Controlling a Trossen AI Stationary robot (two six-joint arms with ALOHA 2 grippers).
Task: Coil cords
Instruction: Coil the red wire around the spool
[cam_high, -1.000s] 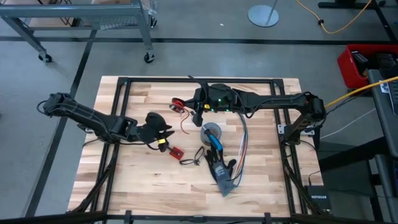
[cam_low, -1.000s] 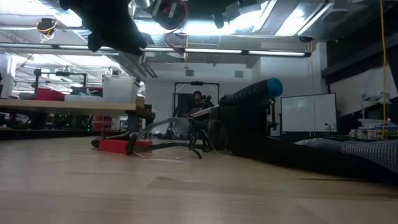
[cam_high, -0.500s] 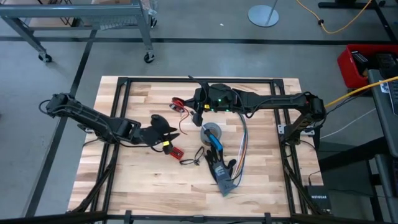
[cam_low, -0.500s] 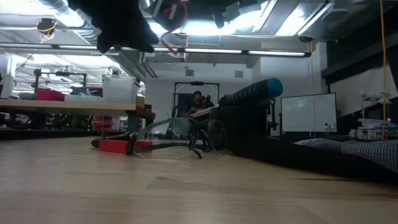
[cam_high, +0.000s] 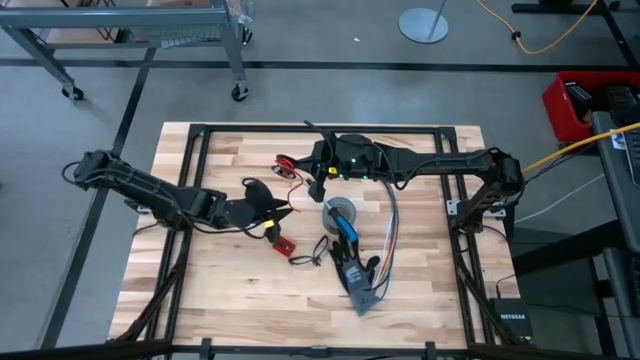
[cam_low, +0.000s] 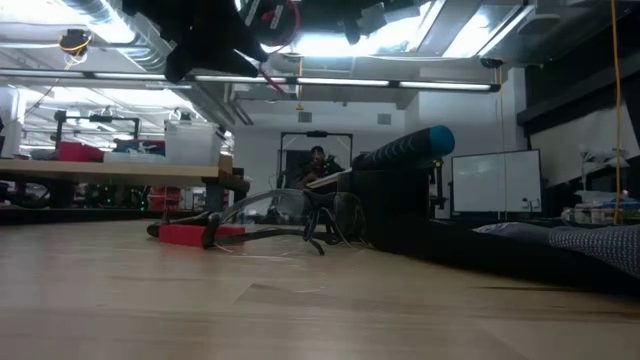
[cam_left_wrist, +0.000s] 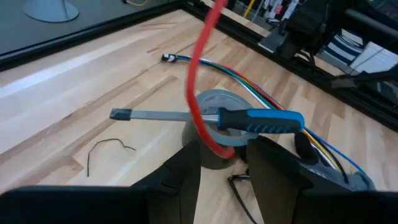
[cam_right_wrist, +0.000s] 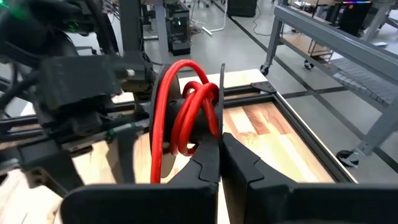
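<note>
Two arms over one table (cam_high: 200, 290). One grey tape roll (cam_high: 341, 212), with one screwdriver (cam_left_wrist: 249, 118) lying across it — blue handle, flat blade. One bundle of ribbon wires (cam_high: 388, 235) in several colours. One small red board (cam_high: 283, 244). One red cord (cam_right_wrist: 183, 112) wound in loops, though the loops overlap too much to count — the strand (cam_left_wrist: 200, 81) in the left wrist view looks like its free end. One person (cam_low: 317, 163) in the room behind.

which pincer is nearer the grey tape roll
Left, though it is close. The left pincer hovers just to the left of the grey tape roll; the right pincer, gripping the red cord coil, sits farther toward the table's far edge.
</note>
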